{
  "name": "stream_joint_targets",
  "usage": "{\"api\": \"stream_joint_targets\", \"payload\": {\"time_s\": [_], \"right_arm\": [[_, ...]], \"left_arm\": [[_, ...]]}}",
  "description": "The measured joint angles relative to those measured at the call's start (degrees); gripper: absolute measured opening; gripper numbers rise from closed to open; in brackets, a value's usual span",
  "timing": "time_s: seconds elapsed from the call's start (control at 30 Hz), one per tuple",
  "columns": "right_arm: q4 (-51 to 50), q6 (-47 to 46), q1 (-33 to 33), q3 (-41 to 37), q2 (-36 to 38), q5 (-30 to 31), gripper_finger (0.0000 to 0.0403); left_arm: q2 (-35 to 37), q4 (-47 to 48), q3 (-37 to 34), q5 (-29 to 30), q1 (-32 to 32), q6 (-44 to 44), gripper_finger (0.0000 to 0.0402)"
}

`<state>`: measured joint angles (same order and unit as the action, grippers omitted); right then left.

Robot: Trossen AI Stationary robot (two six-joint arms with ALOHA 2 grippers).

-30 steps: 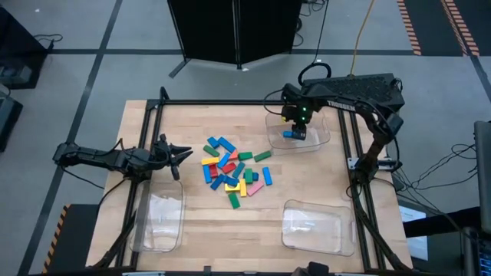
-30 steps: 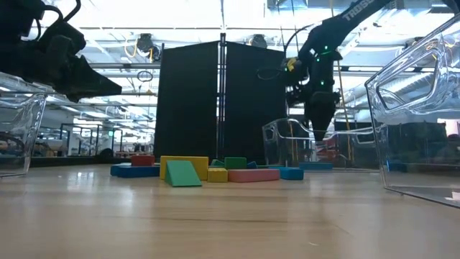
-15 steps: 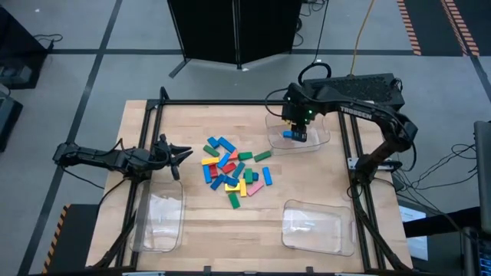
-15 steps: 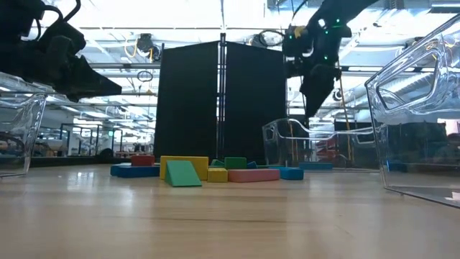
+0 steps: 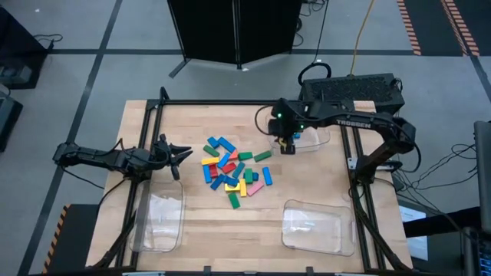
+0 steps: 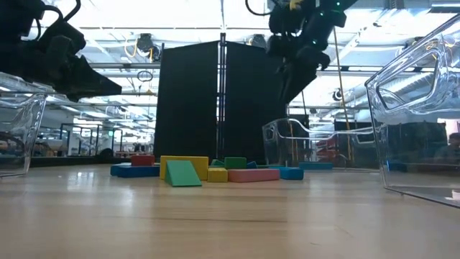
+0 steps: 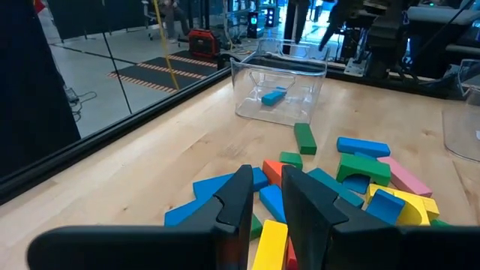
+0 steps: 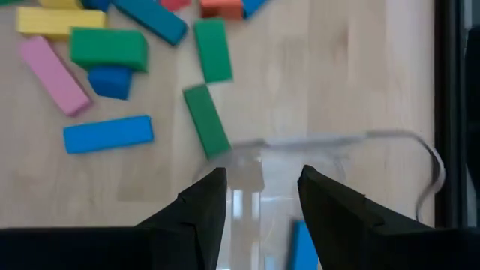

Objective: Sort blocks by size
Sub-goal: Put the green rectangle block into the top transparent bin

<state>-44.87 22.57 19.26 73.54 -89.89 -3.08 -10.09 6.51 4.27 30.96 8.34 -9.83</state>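
Over the near edge of the clear tray (image 5: 311,138) at the counter's far right, my right end effector (image 5: 287,143) hangs released, holding nothing. The blocks (image 5: 232,170) lie heaped at about 8 o'clock from it in the high view; the nearest, a green block (image 5: 262,156), lies close by, long axis roughly 2-to-8. My left end effector (image 5: 178,156) waits at the heap's 9 o'clock side, farther off; it's slightly open, not clenched.

The right gripper (image 5: 288,146) hangs raised above the near rim of the far tray (image 5: 314,142) — fingers parted, empty. The left gripper (image 5: 182,154) waits well left of it, fingers slightly apart.
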Motion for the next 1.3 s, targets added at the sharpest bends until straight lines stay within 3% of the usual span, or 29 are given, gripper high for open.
{"api": "stream_joint_targets", "payload": {"time_s": [0.23,0.47,0.9,1.3], "right_arm": [[4.52,-0.28,-3.35,0.00,-2.14,0.07,0.0160],[4.76,0.48,-6.47,3.80,-12.15,0.74,0.0160],[-3.45,1.13,-8.05,14.37,-25.62,3.42,0.0160],[-3.41,2.55,-8.48,14.80,-29.18,3.28,0.0160]], "left_arm": [[0.00,-0.03,0.00,0.82,0.00,0.00,0.0075],[-0.02,-1.68,0.00,1.01,-0.02,1.77,0.0075],[-0.02,-1.46,0.00,1.00,0.00,2.69,0.0075],[-0.02,-1.41,0.00,0.77,-0.02,2.73,0.0075]]}}
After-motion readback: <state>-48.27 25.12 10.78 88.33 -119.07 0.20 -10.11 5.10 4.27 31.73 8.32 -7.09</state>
